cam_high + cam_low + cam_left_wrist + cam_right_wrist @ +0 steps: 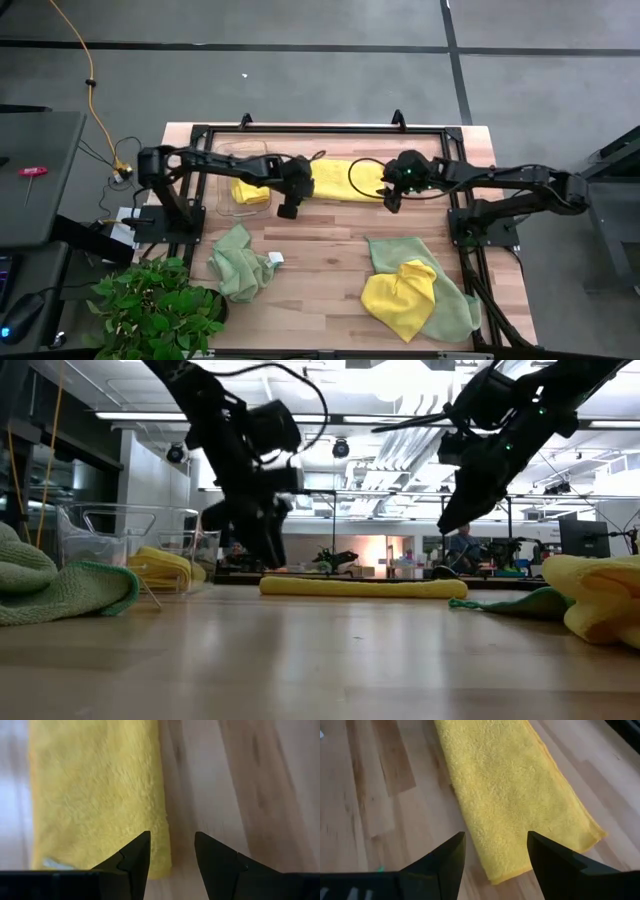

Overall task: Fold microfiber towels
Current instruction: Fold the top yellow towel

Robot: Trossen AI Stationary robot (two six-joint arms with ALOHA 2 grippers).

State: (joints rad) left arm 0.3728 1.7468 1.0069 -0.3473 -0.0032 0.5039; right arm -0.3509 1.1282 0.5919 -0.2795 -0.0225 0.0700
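**Folded yellow towel between my two arms, nothing held**

The folded yellow towel [345, 180] lies flat as a long strip near the far edge of the surface [320, 270], its long axis running left to right between my arms.

My left gripper [171, 851] hovers over the strip's left end, jaws released and empty; the towel's corner sits just under the one jaw, bare wood under the other. My right gripper [496, 851] hangs above the strip's right end, jaws parted, gripping nothing; the towel's short edge lies between them, below.

Count, yellow: three. The strip, a second one [250, 192] in the clear container [240, 180] at left, a third [400, 297] crumpled at near right.

Count, green: two. One [240, 265] bunched at near left beside the plant [155, 305], one [455, 305] spread under the crumpled yellow.
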